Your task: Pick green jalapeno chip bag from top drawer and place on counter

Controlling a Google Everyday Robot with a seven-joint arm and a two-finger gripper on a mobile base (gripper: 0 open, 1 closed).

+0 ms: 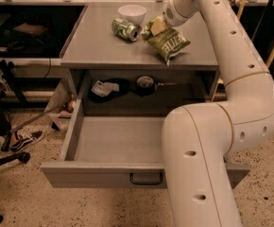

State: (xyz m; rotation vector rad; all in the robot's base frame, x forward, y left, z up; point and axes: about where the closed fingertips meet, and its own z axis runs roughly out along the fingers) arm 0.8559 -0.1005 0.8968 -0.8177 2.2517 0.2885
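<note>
The green jalapeno chip bag (168,43) lies on the counter (97,44) near its front right edge, its upper end raised. My gripper (155,28) reaches in from the upper right and is opening at that upper end of the bag. The top drawer (87,173) is pulled wide open below the counter. Its inside shows nothing in it, and my arm (201,164) hides its right part. Its black handle (146,178) is at the front centre.
A green-and-white soda can (125,29) lies on its side and a white bowl (132,13) stands behind it on the counter, left of the bag. A black round object (145,83) and a white item (104,87) sit in the recess behind the drawer. A shoe (26,138) is on the floor at left.
</note>
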